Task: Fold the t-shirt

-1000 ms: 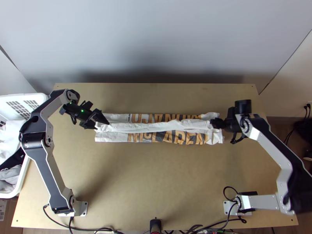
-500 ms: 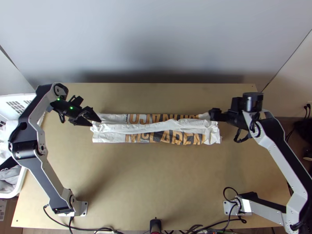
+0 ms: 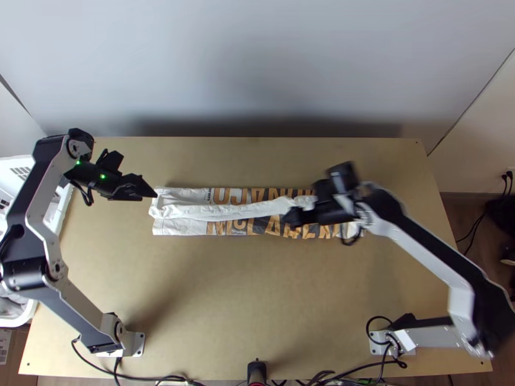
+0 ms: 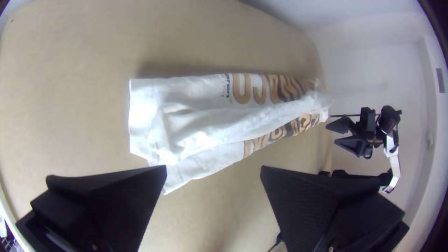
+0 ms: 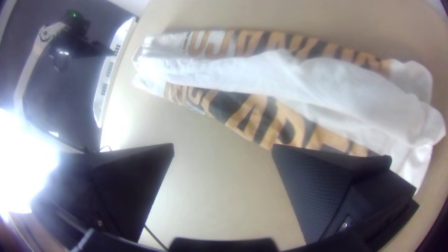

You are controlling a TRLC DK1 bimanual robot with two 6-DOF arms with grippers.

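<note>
The shirt (image 3: 244,210) lies across the desk (image 3: 257,289) in a long, narrow folded strip, rumpled along its white middle. The right pincer (image 3: 297,217) is spread above its right half; the left pincer (image 3: 148,193), likewise wide apart, is near its left end, with a white basket (image 3: 14,321) at the desk's left edge.

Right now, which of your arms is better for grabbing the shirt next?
Probably the right: its open gripper is over the shirt, near the middle. The left gripper is open too, but off beside the left end.
</note>
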